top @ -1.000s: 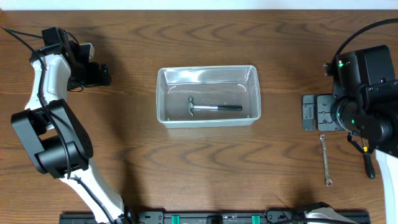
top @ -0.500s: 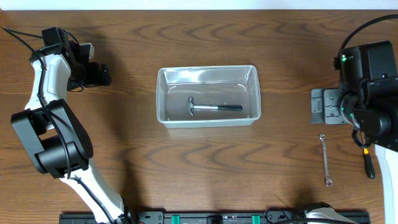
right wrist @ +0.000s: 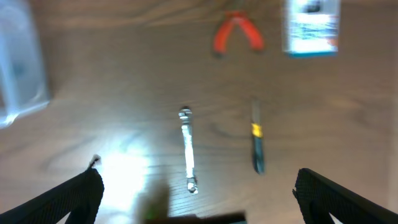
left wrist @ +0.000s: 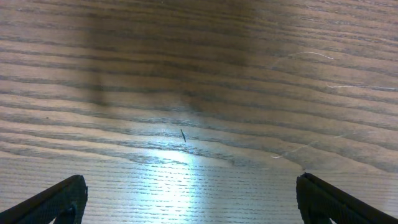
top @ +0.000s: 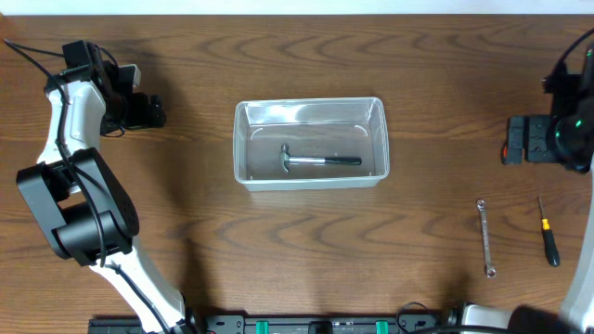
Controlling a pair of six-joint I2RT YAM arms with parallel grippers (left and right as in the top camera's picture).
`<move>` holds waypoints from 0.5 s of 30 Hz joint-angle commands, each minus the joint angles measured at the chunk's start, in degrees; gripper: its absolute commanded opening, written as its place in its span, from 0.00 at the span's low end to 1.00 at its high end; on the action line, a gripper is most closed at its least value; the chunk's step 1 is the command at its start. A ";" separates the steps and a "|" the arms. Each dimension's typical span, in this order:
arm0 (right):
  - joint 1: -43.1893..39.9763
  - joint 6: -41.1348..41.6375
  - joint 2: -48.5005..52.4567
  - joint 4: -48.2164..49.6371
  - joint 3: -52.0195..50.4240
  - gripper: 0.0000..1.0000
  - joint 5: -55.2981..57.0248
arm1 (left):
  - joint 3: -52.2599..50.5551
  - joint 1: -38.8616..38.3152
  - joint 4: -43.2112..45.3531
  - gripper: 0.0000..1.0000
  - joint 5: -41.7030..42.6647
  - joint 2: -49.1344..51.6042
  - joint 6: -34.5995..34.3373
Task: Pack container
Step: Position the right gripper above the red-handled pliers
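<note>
The clear plastic container point(top: 309, 103) stands at the table's middle with a hammer point(top: 317, 160) lying inside. It shows blurred at the left edge of the right wrist view point(right wrist: 22, 62). A silver wrench point(top: 485, 238) and a black screwdriver with a yellow band point(top: 548, 232) lie on the wood at the right. My right gripper point(top: 516, 141) is at the far right, open and empty point(right wrist: 199, 196), above the wrench point(right wrist: 188, 151) and screwdriver point(right wrist: 257, 138). My left gripper point(top: 144, 111) is at the far left, open and empty point(left wrist: 189, 199) over bare wood.
Red-handled pliers point(right wrist: 237, 34) and a small blue-and-white box point(right wrist: 312, 26) lie beyond the wrench in the right wrist view. In the overhead view my right arm covers them, except for a red bit point(top: 507, 148). A black rail point(top: 316, 325) runs along the front edge.
My right arm has moved to the right toward the table's edge, uncovering the screwdriver. The left arm, the container and the hammer have not moved.
</note>
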 commanded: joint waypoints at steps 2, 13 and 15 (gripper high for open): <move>-2.78 -12.24 5.14 3.69 -0.37 0.99 -10.34 | -0.24 -0.02 0.04 0.98 -0.50 0.26 0.33; -3.50 -6.40 20.74 14.29 -0.37 0.99 -0.26 | -0.24 -0.02 0.04 0.98 -0.50 0.26 0.33; -3.50 -5.25 23.63 14.64 -0.37 0.99 -0.26 | -0.24 -0.02 0.04 0.98 -0.50 0.26 0.33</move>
